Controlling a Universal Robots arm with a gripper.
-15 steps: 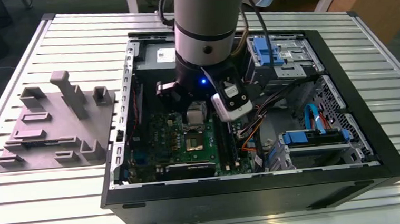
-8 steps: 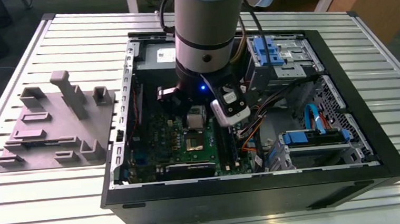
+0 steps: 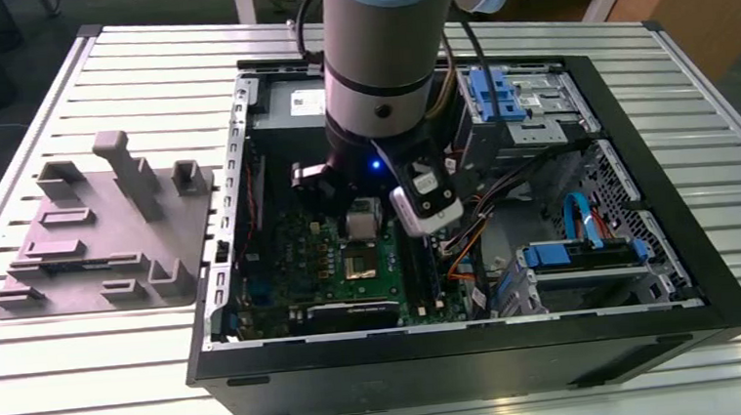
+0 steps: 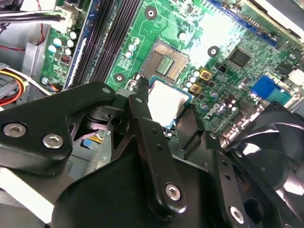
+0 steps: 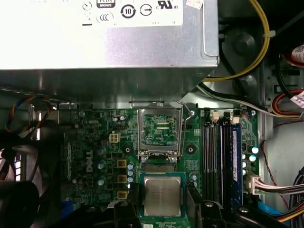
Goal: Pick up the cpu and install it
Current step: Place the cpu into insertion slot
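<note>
**Silvery chip gripped over the green board**

Silvery-grey and square, the cpu (image 5: 162, 196) sits clamped in the gripper (image 5: 163, 198). One black finger presses on each of two opposite edges, and the fingers (image 5: 134, 195) show plainly in both wrist views. In the second wrist view the cpu (image 4: 166, 101) catches the light, its teal rim peeking out between the dark linkage of the gripper (image 4: 164, 107).

The chip hangs over the green motherboard (image 5: 95, 142), just beside the socket (image 5: 160, 129) rather than squarely over it. The socket lies uncovered, its metal frame around a green field of contacts. How high the chip rides above the board I cannot tell from here.

Beside the socket run the long dark memory slots (image 5: 219, 156), and beyond it stands the grey power supply box (image 5: 104, 47) with its white label.

From the exterior view, the arm (image 3: 380, 60) reaches straight down into the open computer case (image 3: 486, 356), which lies on its side on a slatted metal table (image 3: 97, 393). On the exterior view's left, apart from the case, rests a grey moulded tray (image 3: 99, 241) with upright posts.
</note>
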